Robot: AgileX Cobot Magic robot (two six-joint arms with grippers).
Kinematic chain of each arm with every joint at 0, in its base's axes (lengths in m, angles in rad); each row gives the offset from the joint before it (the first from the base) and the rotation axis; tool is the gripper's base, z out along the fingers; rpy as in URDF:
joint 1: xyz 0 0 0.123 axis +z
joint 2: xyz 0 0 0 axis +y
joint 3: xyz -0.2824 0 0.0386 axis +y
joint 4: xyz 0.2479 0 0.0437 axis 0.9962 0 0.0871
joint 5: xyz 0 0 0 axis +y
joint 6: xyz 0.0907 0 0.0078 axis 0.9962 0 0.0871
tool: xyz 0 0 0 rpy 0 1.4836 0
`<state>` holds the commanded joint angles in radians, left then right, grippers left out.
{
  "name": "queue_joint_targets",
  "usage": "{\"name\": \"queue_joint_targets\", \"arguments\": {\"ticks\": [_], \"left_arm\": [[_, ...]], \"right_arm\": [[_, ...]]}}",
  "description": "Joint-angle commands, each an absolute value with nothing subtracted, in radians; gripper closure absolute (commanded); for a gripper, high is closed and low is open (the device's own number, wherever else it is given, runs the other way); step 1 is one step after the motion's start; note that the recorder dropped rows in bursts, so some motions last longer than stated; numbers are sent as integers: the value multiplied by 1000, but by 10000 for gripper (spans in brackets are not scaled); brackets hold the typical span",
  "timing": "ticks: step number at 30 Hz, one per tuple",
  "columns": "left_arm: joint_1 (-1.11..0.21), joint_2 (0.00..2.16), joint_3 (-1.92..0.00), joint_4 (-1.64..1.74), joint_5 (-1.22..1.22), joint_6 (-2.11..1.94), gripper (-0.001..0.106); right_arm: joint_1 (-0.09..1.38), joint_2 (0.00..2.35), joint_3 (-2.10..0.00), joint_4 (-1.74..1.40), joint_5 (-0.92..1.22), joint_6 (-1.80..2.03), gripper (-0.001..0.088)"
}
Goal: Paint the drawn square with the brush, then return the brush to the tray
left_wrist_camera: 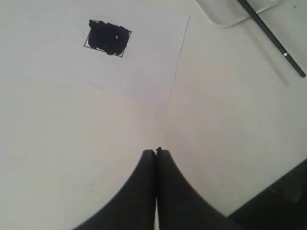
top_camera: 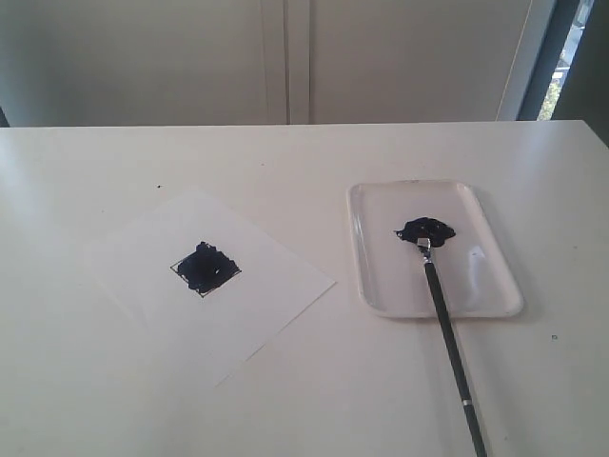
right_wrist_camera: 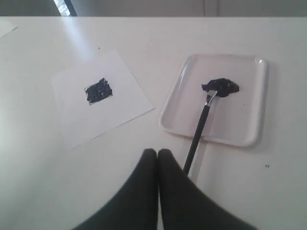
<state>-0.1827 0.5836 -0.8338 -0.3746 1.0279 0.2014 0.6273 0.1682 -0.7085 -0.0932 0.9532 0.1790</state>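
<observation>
The drawn square [top_camera: 205, 268] on the white paper sheet [top_camera: 276, 286] is smeared full of dark blue-black paint; it also shows as the drawn square [left_wrist_camera: 108, 38] and the drawn square [right_wrist_camera: 99, 91]. The brush [top_camera: 445, 324] lies with its head in the black paint blob [top_camera: 425, 229] on the tray [top_camera: 381, 248], its handle crossing the near rim onto the table. My left gripper [left_wrist_camera: 156, 151] is shut and empty, held back from the paper. My right gripper [right_wrist_camera: 158, 152] is shut and empty high above the table, not touching the brush. Neither gripper shows in the exterior view.
The tray [right_wrist_camera: 244, 120] sits right of the paper on a plain white table [top_camera: 114, 381]. A dark gap [left_wrist_camera: 283, 196] at the table's edge shows in the left wrist view. A wall and window frame [top_camera: 538, 57] stand behind the table.
</observation>
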Motion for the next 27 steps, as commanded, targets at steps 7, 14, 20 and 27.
{"name": "queue_joint_targets", "arguments": {"ticks": [7,14,20,27], "left_arm": [[-183,400,-644,-525,876,243,1053],[-183,250,-452,-654,733,401,1053],[-183,229,-382,-669,391,474,1053],[-183,258,-281,-710,237,446,1053]], "right_arm": [[627,56,-707,-175,723,80,868],[627,49,-660,-76,720,22,868],[627,49,-638,-78,597,22,868],[627,49,-638,-78,580,22,868]]}}
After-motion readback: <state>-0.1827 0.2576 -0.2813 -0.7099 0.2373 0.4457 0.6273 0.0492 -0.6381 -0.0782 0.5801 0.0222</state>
